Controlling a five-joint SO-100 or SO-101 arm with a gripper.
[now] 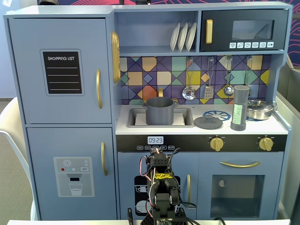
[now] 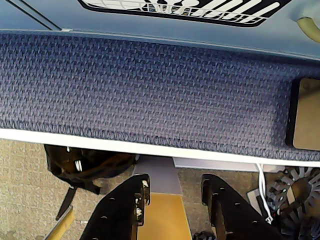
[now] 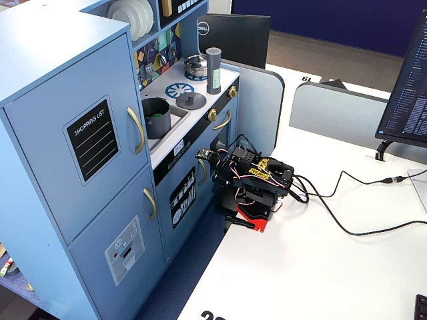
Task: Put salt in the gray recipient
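1. Pointing down past the table edge, the gripper [image 2: 172, 210] shows two black fingers [image 2: 122, 207] set a narrow gap apart with nothing between them — only carpet and floor below in the wrist view.
2. Folded low on the white table [image 3: 347, 267], the arm [image 3: 257, 183] sits in front of the toy kitchen [image 1: 61, 70], well below its counter.
3. Up on the counter, the salt [image 1: 240, 108] stands upright near the right end, just beside the shiny steel pan [image 1: 259, 109] and near the flat knobbed lid [image 1: 208, 122].
4. Sitting in the sink [image 1: 136, 117] to the left in a fixed view, the gray recipient [image 1: 160, 111] is open-topped, well apart from the shaker.
5. The shaker looks rigid, light and smooth — tall and slim, so probably easy to tip. A grasp around mid-body, about where the pale green label [image 1: 238, 115] sits, seems safest.
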